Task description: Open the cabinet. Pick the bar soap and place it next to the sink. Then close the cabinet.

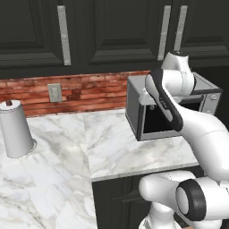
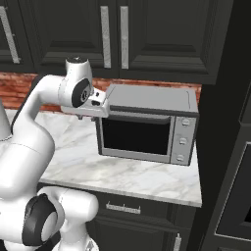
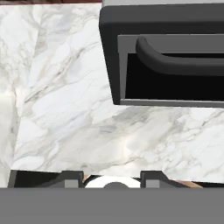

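Black wall cabinet (image 1: 125, 31) doors with long silver bar handles (image 1: 164, 32) run along the top, all shut. The wide door also appears upper left in the right base view (image 2: 63, 29). The arm is folded up, and its hand hangs over the marble counter at the front left corner of the microwave. My gripper (image 2: 93, 113) points down, well below the cabinet handles. In the hand view the gripper (image 3: 113, 179) has its fingertips (image 3: 74, 178) apart with nothing between them. The bar soap and the sink are out of view.
A grey microwave (image 2: 144, 127) with a dark door and bar handle (image 3: 175, 61) stands on the white marble counter (image 1: 112, 152). A paper towel roll (image 1: 15, 129) stands at the left. A brick backsplash with an outlet (image 1: 55, 92) runs behind. A tall dark oven column (image 2: 230, 147) closes the right side.
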You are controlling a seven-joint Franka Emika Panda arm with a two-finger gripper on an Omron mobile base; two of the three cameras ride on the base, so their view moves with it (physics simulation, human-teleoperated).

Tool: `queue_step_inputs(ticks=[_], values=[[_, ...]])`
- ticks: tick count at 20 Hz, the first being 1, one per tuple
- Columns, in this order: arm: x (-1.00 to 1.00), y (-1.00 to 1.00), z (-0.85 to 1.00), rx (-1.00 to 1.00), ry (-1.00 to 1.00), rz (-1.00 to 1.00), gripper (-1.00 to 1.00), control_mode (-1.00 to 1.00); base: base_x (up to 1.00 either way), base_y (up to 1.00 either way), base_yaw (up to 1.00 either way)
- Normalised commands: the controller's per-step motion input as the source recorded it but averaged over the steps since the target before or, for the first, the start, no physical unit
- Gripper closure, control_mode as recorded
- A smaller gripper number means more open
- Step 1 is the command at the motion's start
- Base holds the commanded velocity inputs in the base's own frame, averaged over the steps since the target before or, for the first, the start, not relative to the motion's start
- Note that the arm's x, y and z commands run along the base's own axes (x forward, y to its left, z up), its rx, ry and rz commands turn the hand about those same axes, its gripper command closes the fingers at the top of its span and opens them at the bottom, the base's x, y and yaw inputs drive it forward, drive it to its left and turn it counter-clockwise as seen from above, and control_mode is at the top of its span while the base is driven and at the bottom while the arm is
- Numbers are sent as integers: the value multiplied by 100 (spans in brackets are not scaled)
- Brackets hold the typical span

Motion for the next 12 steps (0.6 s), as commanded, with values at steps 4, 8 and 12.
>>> queue_step_inputs(ticks=[4,8,12], values=[[-6,13,0,0,-9,0,-100,-100,0,0,0],[-6,26,0,0,-2,0,-100,-100,0,0,0],[-5,4,1,0,0,0,-100,-100,0,0,0]])
